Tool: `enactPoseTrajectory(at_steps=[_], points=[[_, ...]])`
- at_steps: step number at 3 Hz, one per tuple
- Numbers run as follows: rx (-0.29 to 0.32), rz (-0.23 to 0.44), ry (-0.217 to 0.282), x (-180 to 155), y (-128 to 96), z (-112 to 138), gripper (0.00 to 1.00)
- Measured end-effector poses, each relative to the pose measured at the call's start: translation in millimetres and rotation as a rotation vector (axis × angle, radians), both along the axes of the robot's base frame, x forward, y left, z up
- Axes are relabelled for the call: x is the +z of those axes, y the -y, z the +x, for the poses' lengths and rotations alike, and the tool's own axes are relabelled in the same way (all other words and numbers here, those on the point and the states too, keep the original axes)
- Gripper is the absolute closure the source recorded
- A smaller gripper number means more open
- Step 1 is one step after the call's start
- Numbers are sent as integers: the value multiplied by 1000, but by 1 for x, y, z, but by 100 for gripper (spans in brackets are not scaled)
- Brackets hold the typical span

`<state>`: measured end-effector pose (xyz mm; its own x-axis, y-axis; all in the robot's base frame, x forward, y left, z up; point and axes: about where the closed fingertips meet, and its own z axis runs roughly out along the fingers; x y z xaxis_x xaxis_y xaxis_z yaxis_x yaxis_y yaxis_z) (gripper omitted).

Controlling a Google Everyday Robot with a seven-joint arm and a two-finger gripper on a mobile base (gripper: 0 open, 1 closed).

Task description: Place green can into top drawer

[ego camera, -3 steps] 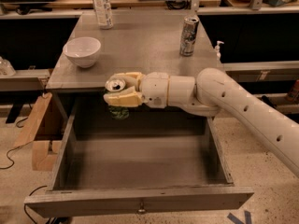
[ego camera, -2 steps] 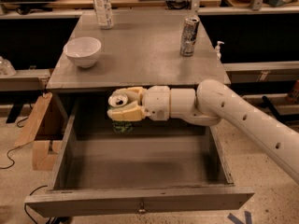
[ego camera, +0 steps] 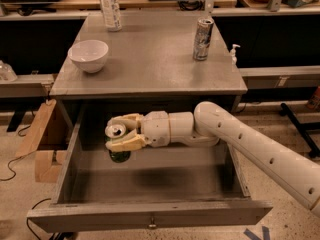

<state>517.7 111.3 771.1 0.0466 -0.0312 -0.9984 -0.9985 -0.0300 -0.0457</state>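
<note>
On the table [ego camera: 150, 71], a white bowl [ego camera: 88, 55] sits at 9 o'clock, a bottle [ego camera: 110, 6] at 11, a silver can [ego camera: 203, 38] at 2. A cardboard box [ego camera: 40, 139] stands on the floor at 8.

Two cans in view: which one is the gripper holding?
The green can, clamped in the gripper over the open top drawer. The taller silver can stands alone on the table, untouched.

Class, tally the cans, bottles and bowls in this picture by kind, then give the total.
Cans: 2 (green can held by the gripper over the top drawer; silver can on the table)
Bottles: 4 (clear bottle; small pump bottle; clear bottle at the left edge; red bottle at the right edge)
Bowls: 1 (white bowl)
Total: 7
</note>
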Motion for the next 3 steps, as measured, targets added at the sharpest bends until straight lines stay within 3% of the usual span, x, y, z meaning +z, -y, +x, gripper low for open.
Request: enactPoseTrajectory(at_steps=[2,3], points=[[60,-57,58,-55,-38,-24,100],[67,-77,31,-89,-51,-38,100]])
